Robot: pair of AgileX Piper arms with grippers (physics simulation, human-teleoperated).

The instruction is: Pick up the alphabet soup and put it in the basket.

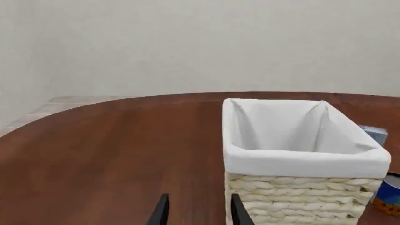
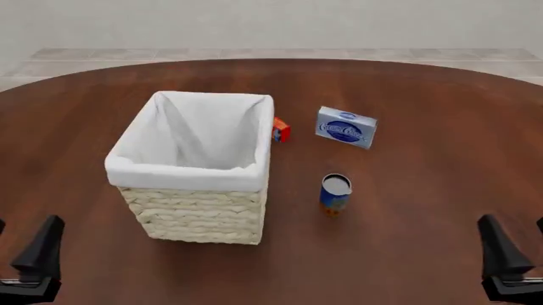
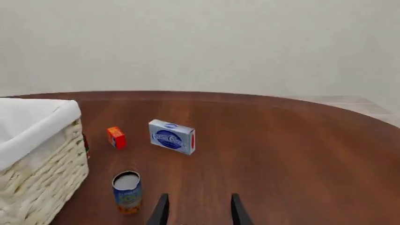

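Note:
The alphabet soup [image 2: 335, 194], a small blue can with an orange-red base and a pale top, stands upright on the table just right of the basket [image 2: 199, 213]. The large pale wicker basket has a white cloth lining and nothing shows inside it. My left gripper [image 2: 19, 244] hangs open at the near left, well short of the basket. At the near right, my right gripper [image 2: 517, 244] is open too, far from the can. The right wrist view shows the alphabet soup [image 3: 127, 192] ahead of the open right gripper [image 3: 198, 213] and off to one side. The left wrist view catches the basket [image 1: 300, 161] and an edge of the can [image 1: 390, 194].
A blue-and-white cream cheese box [image 2: 346, 127] stands behind the can. A small red-orange box [image 2: 281, 130] sits against the basket's far right corner. The round brown table [image 2: 424, 241] ends at a curved far edge, with pale floor and wall beyond.

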